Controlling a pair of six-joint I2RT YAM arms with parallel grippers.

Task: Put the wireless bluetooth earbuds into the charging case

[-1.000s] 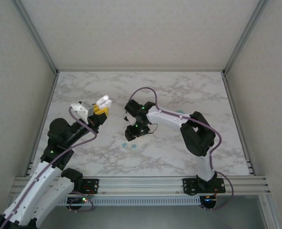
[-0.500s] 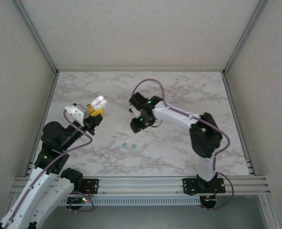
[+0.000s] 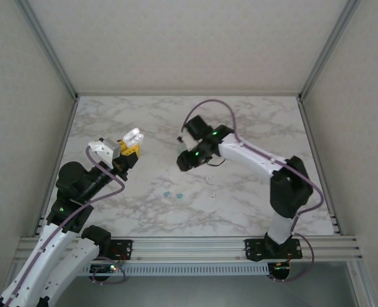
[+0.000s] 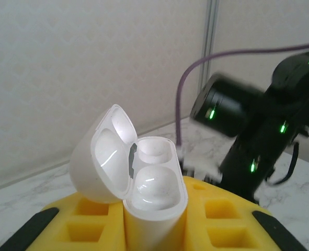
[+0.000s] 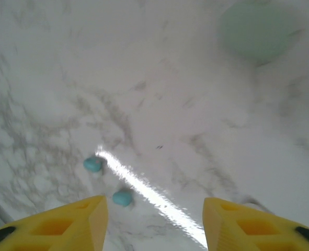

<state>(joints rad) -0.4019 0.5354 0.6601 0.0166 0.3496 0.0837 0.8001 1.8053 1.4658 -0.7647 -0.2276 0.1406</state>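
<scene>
Top external: left gripper (image 3: 130,147) raised at centre-left of frame, holding up the white case (image 3: 135,135); right arm (image 3: 240,152) stretched across the middle of the table (image 3: 252,115).
Case: upright between the yellow fingers, lid hinged back and open; in the left wrist view both wells of the case (image 4: 155,180) look empty.
Left tool: pinched narrow on the case body, grip low, mouth of the case facing up and clear.
Right tool: right gripper (image 5: 154,222) with jaws standing apart, bare marble between them, nothing held that I can see.
Earbuds: two teal earbuds (image 3: 167,194) lie close together on the table at lower centre, well apart from the case; in the right wrist view the same pair (image 5: 93,164) sits lower left, just above the left finger.
Other: a pale specks or two near centre, too small to name; blurred pale green round thing (image 5: 256,29) at upper right of the right wrist view.
Step in hand: judged as the pick, case presented, no bud loaded yet.
Next move calls for: right tool to drop over one teal bud, centre it between the jaws, close lightly, then carry it to a well and match the bud's orientation to the socket.
Risk: bud is tiny and smooth, so it may skid or nudge its neighbour.
</scene>
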